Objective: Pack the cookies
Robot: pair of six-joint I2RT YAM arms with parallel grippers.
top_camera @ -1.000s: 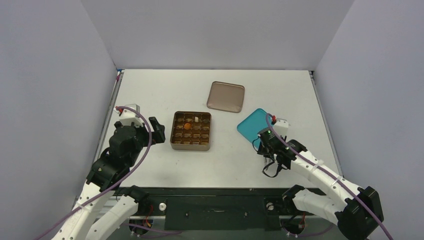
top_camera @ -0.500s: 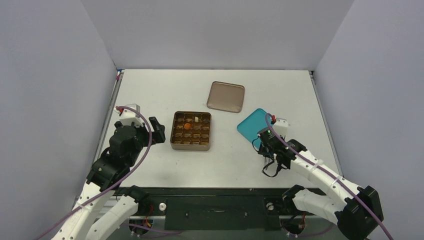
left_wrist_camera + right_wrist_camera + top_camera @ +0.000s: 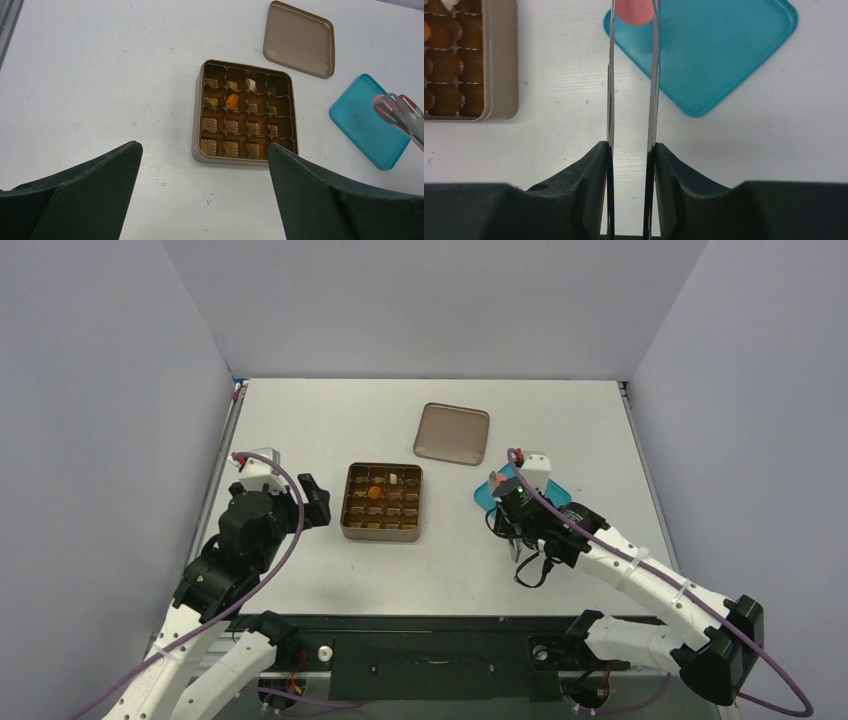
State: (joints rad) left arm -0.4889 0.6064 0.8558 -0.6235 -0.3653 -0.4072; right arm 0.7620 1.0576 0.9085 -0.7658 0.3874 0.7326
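Note:
My right gripper (image 3: 630,147) (image 3: 512,508) is shut on thin metal tongs (image 3: 653,75). The tong tips pinch a pink round cookie (image 3: 635,11) (image 3: 395,106) above the left corner of the teal plate (image 3: 724,50) (image 3: 360,122). The brown gridded tin (image 3: 382,535) (image 3: 197,125) stands open at mid-table, left of the tongs. An orange cookie (image 3: 232,101) (image 3: 373,493) and a cream-white cookie (image 3: 251,83) lie in its far cells. My left gripper (image 3: 204,146) (image 3: 315,502) hangs open and empty just left of the tin.
The tin's brown lid (image 3: 452,434) (image 3: 300,39) lies flat behind the tin and the plate. Grey walls close in the table on three sides. A cable (image 3: 530,575) loops under my right wrist.
My right arm has swung up and left off the teal plate's near side, carrying the pink cookie in the tongs, and its jaws have narrowed. The left arm has not moved.

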